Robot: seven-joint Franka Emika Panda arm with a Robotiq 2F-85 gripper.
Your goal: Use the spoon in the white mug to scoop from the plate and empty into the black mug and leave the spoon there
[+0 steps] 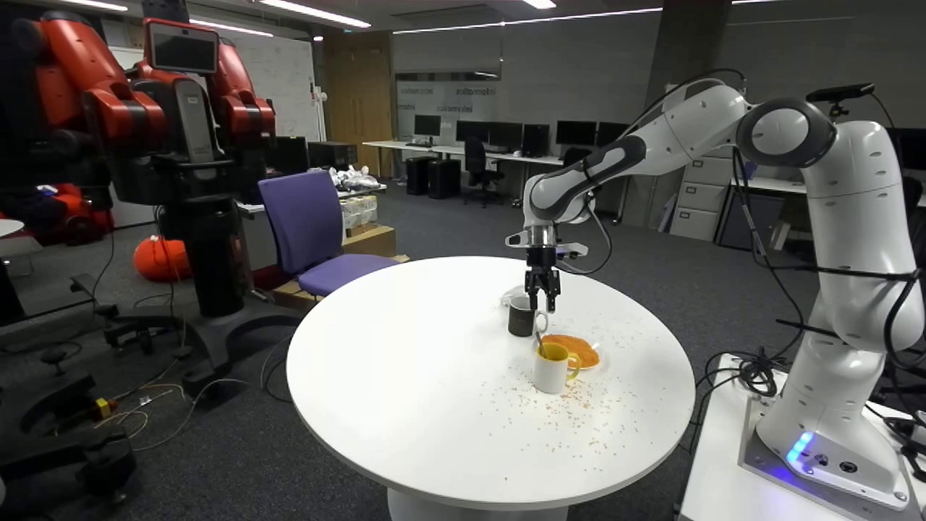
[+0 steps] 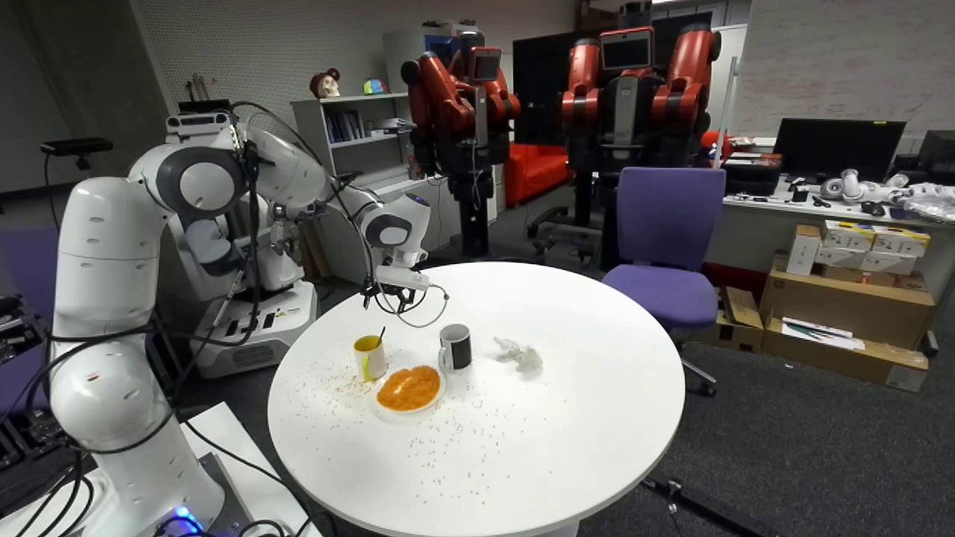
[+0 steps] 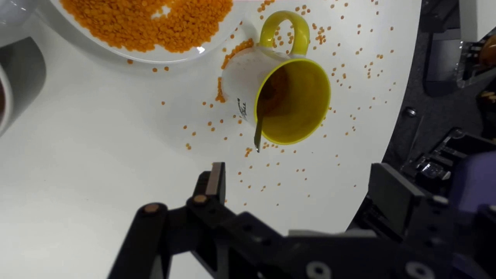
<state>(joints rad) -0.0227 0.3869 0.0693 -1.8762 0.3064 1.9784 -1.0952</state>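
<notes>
The white mug (image 2: 377, 363) has a yellow inside and handle; it also shows in the wrist view (image 3: 248, 77). The spoon (image 3: 259, 133) leans in it, its handle end sticking out over the rim; its bowl is hidden in the dark of the mug. The plate (image 3: 209, 47) beside it holds orange grains. The black mug (image 2: 461, 350) stands upright near the plate and is cut off at the left of the wrist view (image 3: 25, 73). My gripper (image 3: 297, 172) is open and empty, above the table and apart from the spoon; it also shows in an exterior view (image 1: 542, 307).
Orange grains are scattered on the round white table (image 1: 405, 376) around the plate and white mug. A crumpled pale wrapper (image 2: 522, 356) lies beyond the black mug. A purple chair (image 2: 664, 291) stands by the table edge.
</notes>
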